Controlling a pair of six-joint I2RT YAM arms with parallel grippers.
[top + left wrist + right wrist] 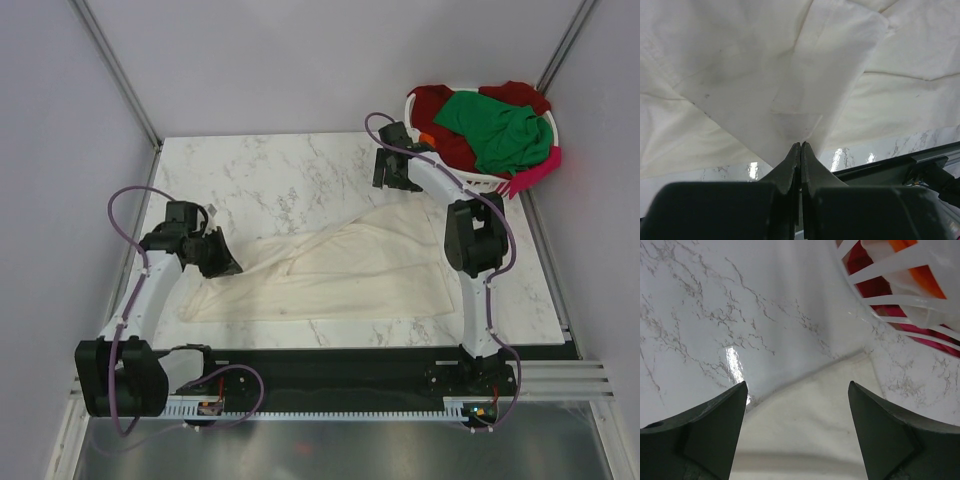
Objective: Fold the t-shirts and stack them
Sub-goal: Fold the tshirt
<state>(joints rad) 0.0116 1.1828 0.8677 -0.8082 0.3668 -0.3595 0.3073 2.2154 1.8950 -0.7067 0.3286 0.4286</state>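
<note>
A cream t-shirt (340, 270) lies spread across the middle of the marble table. My left gripper (222, 262) is shut on its left part, and the cloth (765, 85) rises in a taut fold from the pinched fingertips (795, 150). My right gripper (392, 180) hangs open above the shirt's far right corner (815, 415), nothing between its fingers (725, 415). More t-shirts, green (495, 130), dark red (440, 105) and pink (535, 172), lie piled in the white basket. Orange cloth (917, 272) shows through the slats.
The white slatted laundry basket (480, 182) stands at the table's far right corner, close beside my right gripper. Its wall (890, 270) fills the upper right of the right wrist view. Grey walls close in the table on three sides.
</note>
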